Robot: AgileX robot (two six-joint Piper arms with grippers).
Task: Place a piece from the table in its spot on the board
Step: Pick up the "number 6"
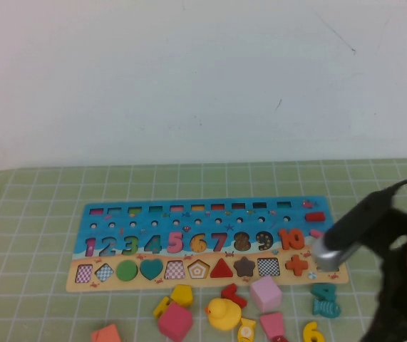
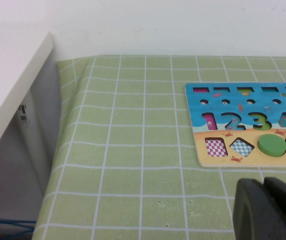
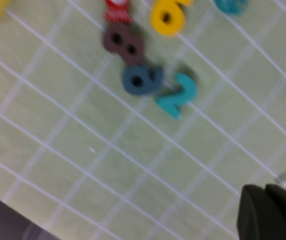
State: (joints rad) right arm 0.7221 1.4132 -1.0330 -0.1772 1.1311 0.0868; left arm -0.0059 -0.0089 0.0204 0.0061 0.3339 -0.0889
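Yellow 6 (image 1: 311, 332) lies loose on the counter (image 1: 32, 214), near edge, just below the board's (image 1: 117, 214) orange-plus end, beside the teal fish piece (image 1: 326, 308). Right gripper (image 3: 265, 210) hovers to the right of it, fingers clenched, empty. Left gripper (image 2: 265, 207) parked off the board's "1" end, fingers together. Step: approach. Next: open fingers, descend on the 6.

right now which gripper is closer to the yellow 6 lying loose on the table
Right. The right gripper, shut, hangs over the cloth near the yellow 6, by the board's right end. The left gripper sits off the board's left end, far from it.
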